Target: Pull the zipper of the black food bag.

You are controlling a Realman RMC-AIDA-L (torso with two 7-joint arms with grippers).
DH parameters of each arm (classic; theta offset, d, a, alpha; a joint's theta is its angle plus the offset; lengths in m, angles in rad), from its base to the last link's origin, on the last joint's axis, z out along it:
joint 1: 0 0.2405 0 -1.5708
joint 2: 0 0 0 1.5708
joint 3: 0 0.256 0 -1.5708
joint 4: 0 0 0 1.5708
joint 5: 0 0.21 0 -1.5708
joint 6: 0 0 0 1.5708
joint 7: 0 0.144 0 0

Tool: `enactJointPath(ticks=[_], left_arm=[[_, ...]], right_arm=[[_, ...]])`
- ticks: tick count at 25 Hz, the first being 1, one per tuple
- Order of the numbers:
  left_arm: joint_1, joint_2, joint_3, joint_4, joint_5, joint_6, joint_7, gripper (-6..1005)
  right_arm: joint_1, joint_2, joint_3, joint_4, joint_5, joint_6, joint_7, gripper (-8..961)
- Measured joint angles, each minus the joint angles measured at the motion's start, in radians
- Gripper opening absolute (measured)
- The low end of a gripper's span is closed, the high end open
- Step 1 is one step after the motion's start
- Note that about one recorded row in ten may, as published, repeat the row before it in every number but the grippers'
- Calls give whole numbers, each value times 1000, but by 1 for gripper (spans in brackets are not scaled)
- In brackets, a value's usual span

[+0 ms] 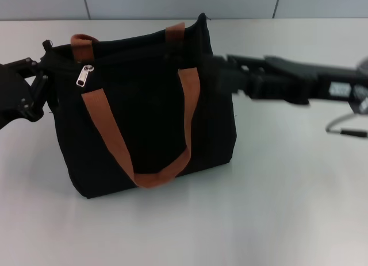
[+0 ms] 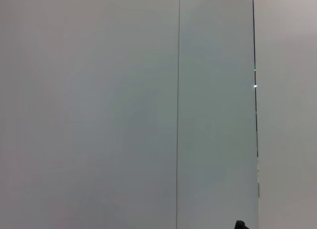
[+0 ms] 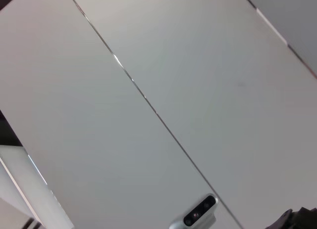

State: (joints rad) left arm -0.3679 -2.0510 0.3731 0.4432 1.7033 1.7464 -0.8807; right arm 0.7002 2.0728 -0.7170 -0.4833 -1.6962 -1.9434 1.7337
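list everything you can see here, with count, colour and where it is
black food bag: one, black fabric, upright on the table, left of centre in the head view
straps: two, orange-brown, one hanging down the bag's front face, one at the back top edge
zipper: one, silver pull tab, at the top edge near the bag's left end
table: one, pale grey, under the bag
wall panels: pale grey with thin seams, filling both wrist views
left tool: one, black, against the bag's left end by the zipper
right tool: one, black, reaching in at the bag's right end near its top
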Motion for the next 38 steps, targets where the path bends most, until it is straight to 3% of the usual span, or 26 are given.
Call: enactJointPath(ticks=[5,10,15,27,32,38], left_arm=[[4,-2,-2,0,-21,5,0,20],[10,-4,-2,0,-28,5,5,21],[14,-12,-2,-1,-38,5,14,21],[16,-15,-2,-25,-40,7,16,21],[15,-15,-2,-27,-42,7,25,21],[15,-16,-2,-28,-42,18,25,21]], right_arm=[[87,-5,-30,-8,-31,94,169,807],[183,-1,-166,-9,-41,260,373,788],[233,3,-244,-2,-41,361,517,770],[295,8,-257,31,-36,448,645,553],[336,11,-292,72,-39,487,666,420],[355,17,-335,78,-32,532,694,413]])
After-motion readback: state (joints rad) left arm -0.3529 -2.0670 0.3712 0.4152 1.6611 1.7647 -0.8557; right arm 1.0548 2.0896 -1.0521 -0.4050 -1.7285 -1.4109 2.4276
